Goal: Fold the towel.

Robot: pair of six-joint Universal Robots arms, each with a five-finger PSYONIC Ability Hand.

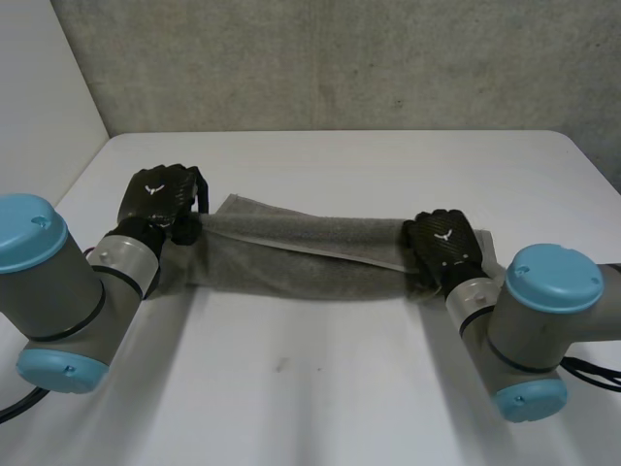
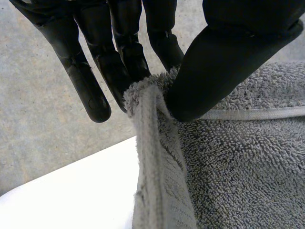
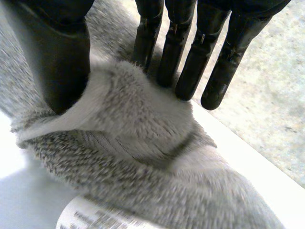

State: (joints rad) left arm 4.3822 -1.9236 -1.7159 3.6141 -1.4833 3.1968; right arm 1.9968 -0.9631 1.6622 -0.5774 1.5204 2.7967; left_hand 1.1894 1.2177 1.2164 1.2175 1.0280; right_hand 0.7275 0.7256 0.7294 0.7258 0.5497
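Your left hand (image 1: 160,199) pinches one end of the grey towel (image 1: 291,248). Your right hand (image 1: 444,243) pinches the opposite end.

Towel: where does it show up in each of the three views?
Head view: towel stretched between left hand and right hand.
Left wrist view: towel corner pinched by the left hand.
Right wrist view: towel pinched by the right hand.
Shared landmark: white table.

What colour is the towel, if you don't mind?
Grey towel, clearest in the left wrist view.
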